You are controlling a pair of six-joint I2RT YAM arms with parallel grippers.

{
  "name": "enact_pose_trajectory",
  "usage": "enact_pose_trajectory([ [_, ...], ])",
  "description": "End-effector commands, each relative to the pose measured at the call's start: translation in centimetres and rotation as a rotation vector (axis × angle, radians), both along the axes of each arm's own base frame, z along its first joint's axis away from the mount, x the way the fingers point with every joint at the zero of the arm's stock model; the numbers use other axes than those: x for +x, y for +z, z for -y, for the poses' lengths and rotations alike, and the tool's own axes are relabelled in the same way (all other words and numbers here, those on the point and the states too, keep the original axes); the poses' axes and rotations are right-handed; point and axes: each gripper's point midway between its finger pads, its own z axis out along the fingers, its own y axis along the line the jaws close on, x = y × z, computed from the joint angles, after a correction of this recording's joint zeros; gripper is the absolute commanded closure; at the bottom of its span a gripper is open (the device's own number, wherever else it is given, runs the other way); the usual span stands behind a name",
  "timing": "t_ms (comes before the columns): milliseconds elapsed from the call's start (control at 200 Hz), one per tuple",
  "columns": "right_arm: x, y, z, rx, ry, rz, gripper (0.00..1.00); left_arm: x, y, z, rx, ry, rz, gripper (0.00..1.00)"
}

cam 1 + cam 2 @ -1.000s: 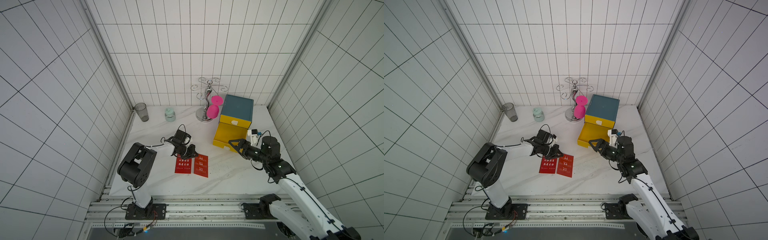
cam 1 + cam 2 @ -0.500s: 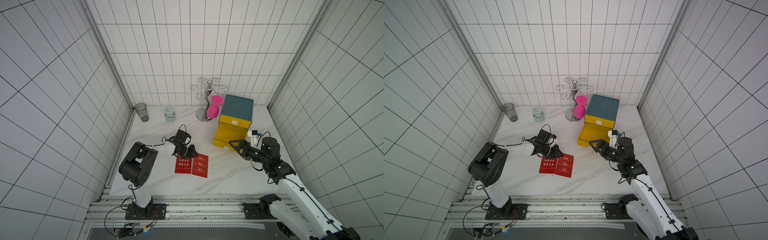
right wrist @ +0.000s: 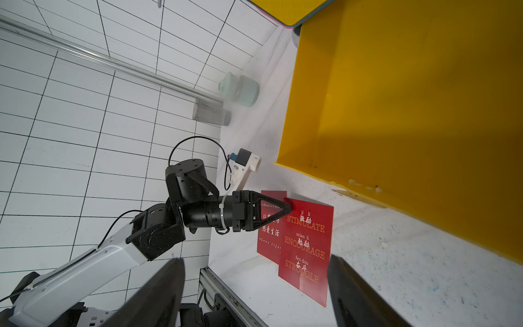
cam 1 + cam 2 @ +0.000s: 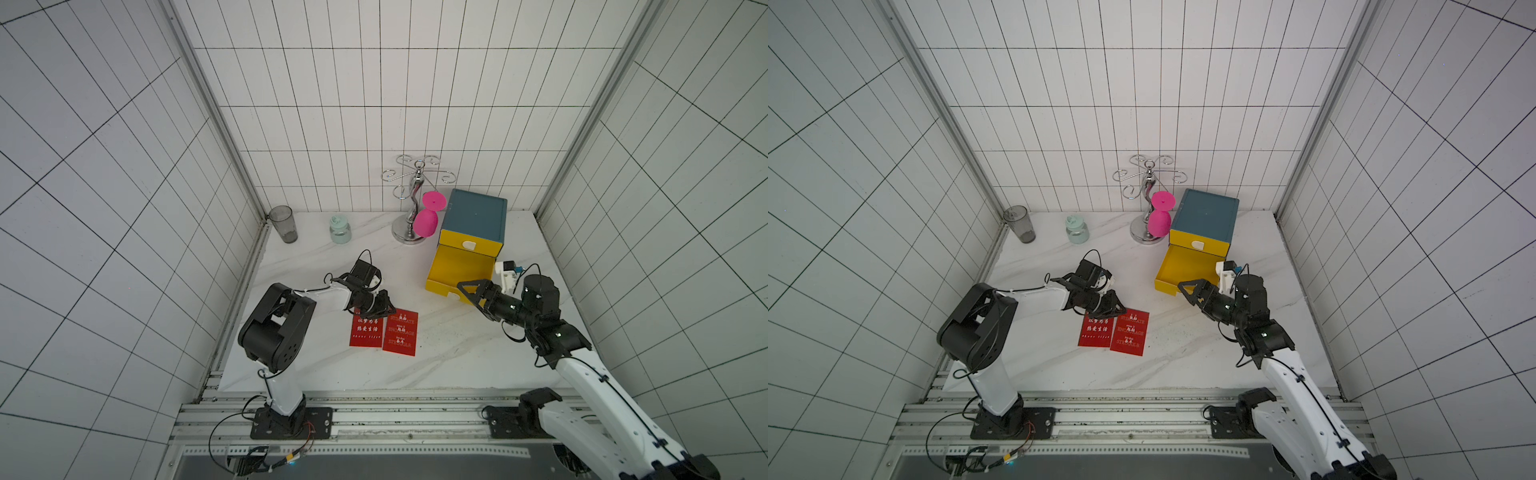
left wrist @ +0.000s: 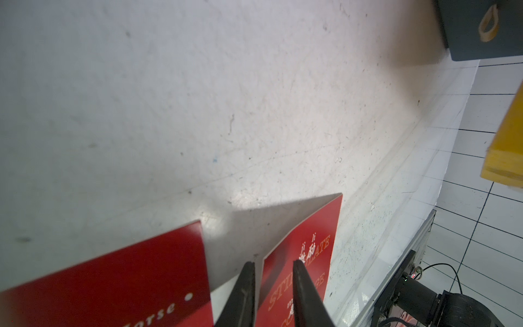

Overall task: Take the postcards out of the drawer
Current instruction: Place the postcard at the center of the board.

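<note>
Left tool (image 4: 384, 309) is sitting low at the far edge of the STIMULATE card (image 4: 400, 332). Its jaws are a little apart and clamping nothing, and the left wrist view is showing the card edge in the narrow gap. Right tool (image 4: 468, 297) is hanging at the front lip of the open drawer (image 4: 436, 287), jaws wide apart, empty. Cards are lying on the surface (image 4: 457, 353), out of the drawer. The Love life card (image 4: 365, 330) is touching the STIMULATE card, which is overlapping its edge in the right wrist view.

Risks: the left tips are so close to the card that a sideways pull-out is likely dragging it or shoving it over its neighbour. Right tool is risking a knock on the drawer front. The visible drawer floor is looking bare, but its back is hidden, so a card could be getting missed.

Counting: two cards showing, no third seen; two arms; one cabinet (image 4: 473, 216) with two drawers, the upper one shut; one grey cup (image 4: 283, 224); one mint jar (image 4: 340, 229); one wire rack (image 4: 411, 199); one pink glass (image 4: 426, 220).
</note>
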Motion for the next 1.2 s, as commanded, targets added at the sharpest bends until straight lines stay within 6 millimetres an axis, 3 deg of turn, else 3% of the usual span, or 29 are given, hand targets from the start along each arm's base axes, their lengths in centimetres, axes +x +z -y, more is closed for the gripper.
enact_pose_trajectory([
  [0, 0.1, -0.8, 0.3, 0.001, -0.007, -0.005, 0.17, 0.3, 0.5, 0.0, 0.002, 0.019, 0.011, 0.76],
  [575, 0.4, -0.5, 0.1, -0.012, 0.013, 0.001, 0.17, 0.5, 1.4, -0.7, 0.018, 0.063, 0.034, 0.71],
  [830, 0.2, -0.6, 0.3, -0.026, 0.013, -0.013, 0.17, 0.3, 3.4, -1.4, 0.043, 0.071, 0.092, 0.68],
  [960, 0.1, -0.8, 0.3, -0.028, 0.011, -0.018, 0.17, -1.0, 4.4, -0.2, 0.064, -0.003, 0.134, 0.68],
  [1194, 0.0, -0.8, 0.4, -0.028, 0.010, -0.017, 0.17, -4.2, 4.0, 4.3, 0.050, -0.183, 0.119, 0.68],
])
